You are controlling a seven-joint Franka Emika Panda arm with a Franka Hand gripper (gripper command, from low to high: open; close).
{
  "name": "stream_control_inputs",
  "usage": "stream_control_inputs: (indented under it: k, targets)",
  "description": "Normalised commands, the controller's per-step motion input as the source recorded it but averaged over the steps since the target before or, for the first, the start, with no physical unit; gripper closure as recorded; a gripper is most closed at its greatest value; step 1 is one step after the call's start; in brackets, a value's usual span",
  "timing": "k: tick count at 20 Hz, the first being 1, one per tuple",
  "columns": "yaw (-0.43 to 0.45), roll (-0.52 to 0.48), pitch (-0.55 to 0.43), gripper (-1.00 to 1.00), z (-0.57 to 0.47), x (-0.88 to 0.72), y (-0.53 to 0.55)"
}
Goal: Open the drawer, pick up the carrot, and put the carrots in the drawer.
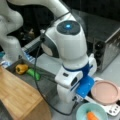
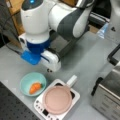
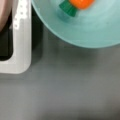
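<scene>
Grey tabletop [image 2: 82, 60] under all. We see small orange carrot w/ green end [image 2: 35, 87] lying in pale teal bowl [image 2: 26, 81], beside white hob carrying pink round pan [image 2: 57, 100]. Gripper itself in sight in both front views, but we can't tell open or closed; white arm [image 1: 68, 47] hangs near bowl. Dark-grey drawer [image 1: 47, 85] by wooden cabinet top [image 1: 17, 97], holding yellow pepper [image 1: 21, 68] + green cucumber [image 1: 33, 74].

In a front view the carrot [image 2: 35, 87] lies in a bowl [image 2: 26, 80], left of the pan [image 2: 57, 99] on a cooktop [image 2: 41, 108].
</scene>
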Motion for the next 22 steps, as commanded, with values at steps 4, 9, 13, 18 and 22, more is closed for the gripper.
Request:
stream_control_inputs:
  k: [4, 9, 13, 18, 22]
  targets:
    - [-0.002, 0.130, 0.067, -1.00, -0.03, 0.30, -0.14]
    - [0.005, 0.124, 0.076, -1.00, 0.03, 0.31, -0.16]
    - [0.006, 0.140, 0.091, -1.00, 0.04, 0.33, -0.17]
    - [0.002, 0.146, 0.156, -1.00, 0.06, 0.38, -0.19]
    - [0.018, 0.105, 0.235, -1.00, 0.08, 0.42, -0.22]
